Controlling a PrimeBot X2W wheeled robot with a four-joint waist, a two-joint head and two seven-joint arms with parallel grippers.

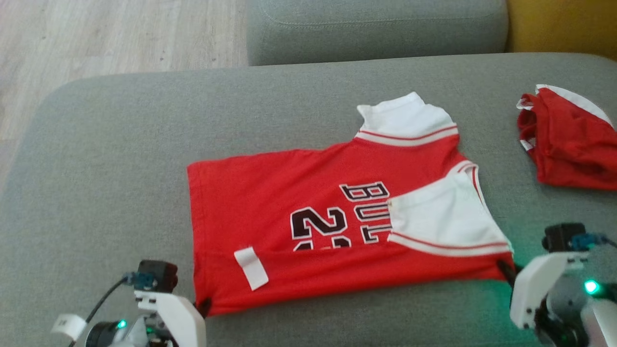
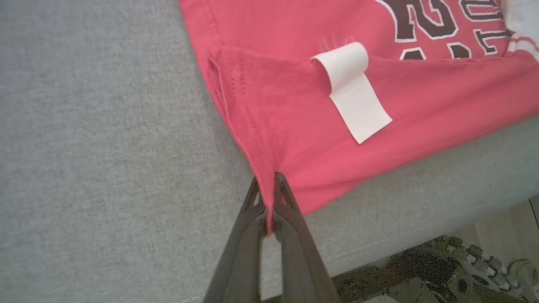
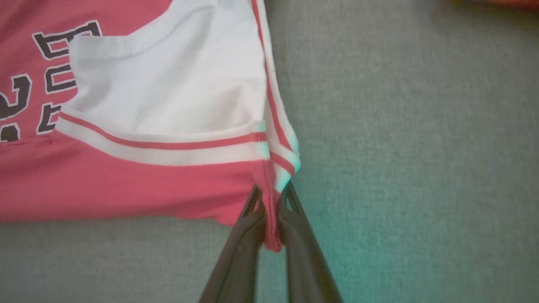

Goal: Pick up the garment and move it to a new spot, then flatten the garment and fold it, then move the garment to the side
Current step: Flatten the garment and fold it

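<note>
Red jersey (image 1: 270, 193) lying flat on the grey sofa seat (image 1: 106, 168), its near edge folded over. My left gripper (image 2: 267, 182) is clamped on the hem corner. My right gripper (image 3: 271, 190) is clamped on the corner below the white sleeve (image 3: 168, 92).

Two red garments (image 1: 250, 202) (image 1: 569, 144); two grippers (image 2: 268, 187) (image 3: 271, 193); one white label (image 1: 250, 267); one couch (image 1: 120, 168)

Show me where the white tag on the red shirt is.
In the head view, the white tag lies on the red shirt's near edge, lower left, by the left gripper.
</note>
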